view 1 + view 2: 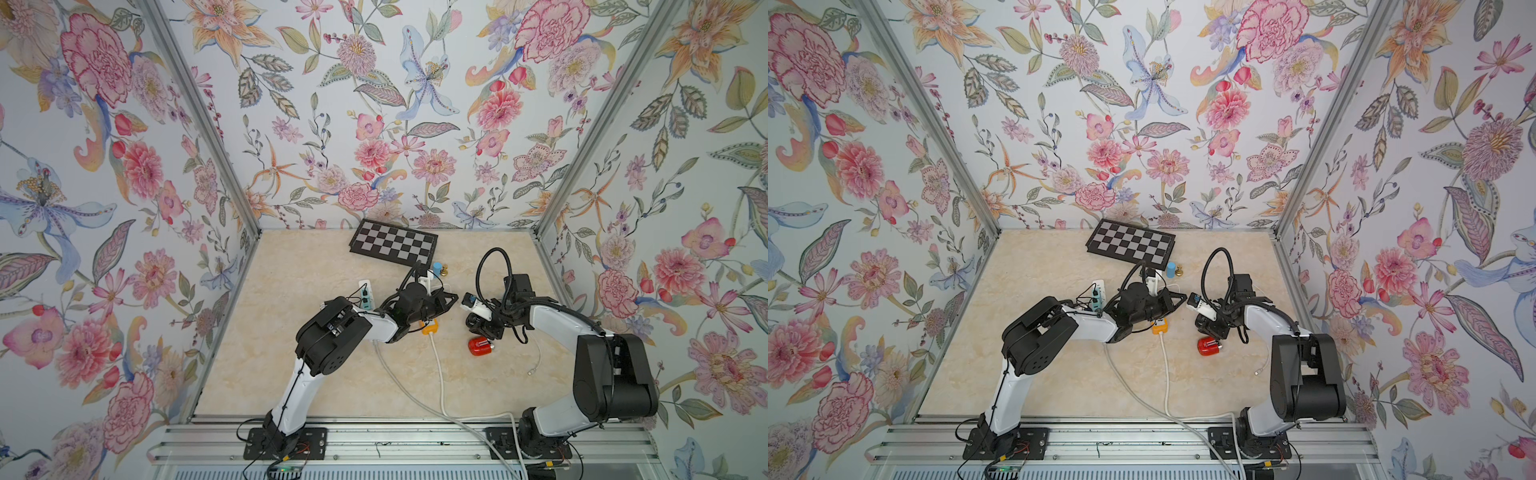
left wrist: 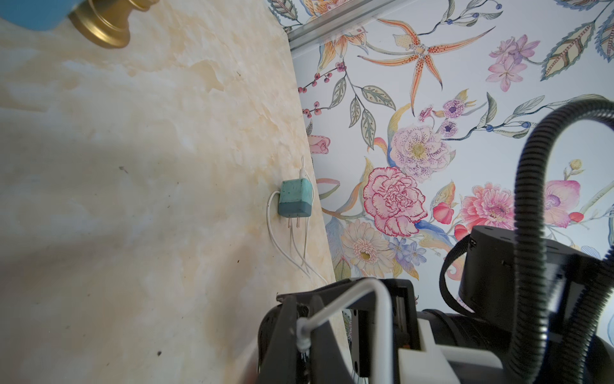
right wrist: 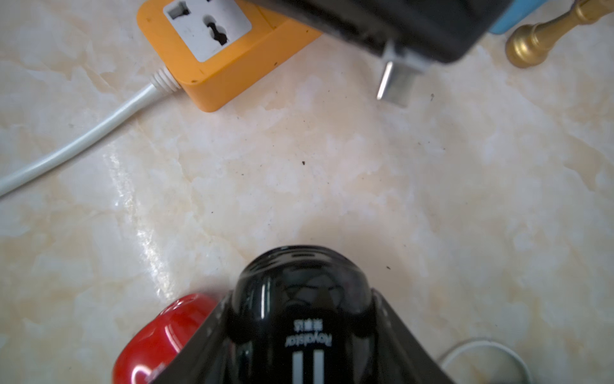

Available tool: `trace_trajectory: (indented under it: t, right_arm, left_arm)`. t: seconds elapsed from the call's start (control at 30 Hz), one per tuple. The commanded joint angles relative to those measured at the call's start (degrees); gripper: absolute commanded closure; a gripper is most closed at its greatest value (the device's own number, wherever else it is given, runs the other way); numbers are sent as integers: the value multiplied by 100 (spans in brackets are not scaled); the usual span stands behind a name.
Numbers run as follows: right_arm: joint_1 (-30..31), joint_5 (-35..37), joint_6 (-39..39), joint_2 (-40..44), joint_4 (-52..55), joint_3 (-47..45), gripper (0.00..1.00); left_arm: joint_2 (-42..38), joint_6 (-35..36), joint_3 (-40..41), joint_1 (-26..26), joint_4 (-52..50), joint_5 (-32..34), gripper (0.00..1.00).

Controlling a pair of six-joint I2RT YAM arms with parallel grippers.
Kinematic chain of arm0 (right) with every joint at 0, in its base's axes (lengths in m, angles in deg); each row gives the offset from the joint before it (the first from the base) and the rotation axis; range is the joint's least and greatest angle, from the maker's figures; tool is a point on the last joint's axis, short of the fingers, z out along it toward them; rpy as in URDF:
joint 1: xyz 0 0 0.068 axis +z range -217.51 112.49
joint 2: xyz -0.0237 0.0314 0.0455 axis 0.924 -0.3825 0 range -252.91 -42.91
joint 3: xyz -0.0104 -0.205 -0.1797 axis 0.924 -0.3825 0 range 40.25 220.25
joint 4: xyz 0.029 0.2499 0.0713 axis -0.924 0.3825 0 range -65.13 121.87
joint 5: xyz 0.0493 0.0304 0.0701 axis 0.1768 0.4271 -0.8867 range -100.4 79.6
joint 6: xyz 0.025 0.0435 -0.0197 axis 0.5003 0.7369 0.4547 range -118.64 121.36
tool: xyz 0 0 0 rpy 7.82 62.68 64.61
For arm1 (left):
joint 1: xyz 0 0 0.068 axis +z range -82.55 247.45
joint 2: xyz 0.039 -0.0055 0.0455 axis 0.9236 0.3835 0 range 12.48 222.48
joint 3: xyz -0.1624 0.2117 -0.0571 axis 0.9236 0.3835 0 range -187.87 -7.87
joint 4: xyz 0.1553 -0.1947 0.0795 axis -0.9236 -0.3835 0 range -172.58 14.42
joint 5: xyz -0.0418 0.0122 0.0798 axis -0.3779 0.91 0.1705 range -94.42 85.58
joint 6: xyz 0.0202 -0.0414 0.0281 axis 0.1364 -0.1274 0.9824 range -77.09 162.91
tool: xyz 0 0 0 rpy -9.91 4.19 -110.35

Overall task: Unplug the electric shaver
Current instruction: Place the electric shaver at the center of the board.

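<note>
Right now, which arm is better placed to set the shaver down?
Right. The right hand grips the glossy black electric shaver near the beige marble tabletop. The left hand is shut on the white cable's metal plug, already apart from the shaver.

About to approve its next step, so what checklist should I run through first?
1. Right hand grips the shaver: ok.
2. Left hand shut on the white cable: ok.
3. Connector out of the shaver: ok.
4. Teal charger off power, prongs bare: ok.
5. Red object well away from right hand: not ok.
6. Cable slack behind left hand: cannot tell.
</note>
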Motion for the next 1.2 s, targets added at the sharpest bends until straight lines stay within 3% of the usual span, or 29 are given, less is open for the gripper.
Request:
trace_trajectory:
  t: [0.0, 0.47, 0.87, 1.17]
  right_arm:
    - [14, -43, -425, -242, 49, 327, 53]
    - [23, 64, -954, -845, 53, 501, 52]
    - [19, 222, -1082, -1016, 62, 550, 37]
    - [34, 40, -760, -678, 53, 620, 16]
  left_arm:
    - [153, 43, -76, -2, -39, -170, 100]
    - [124, 76, 33, -3, 31, -280, 100]
    - [71, 138, 16, -11, -166, -282, 100]
    - [64, 191, -7, -28, -213, -345, 100]
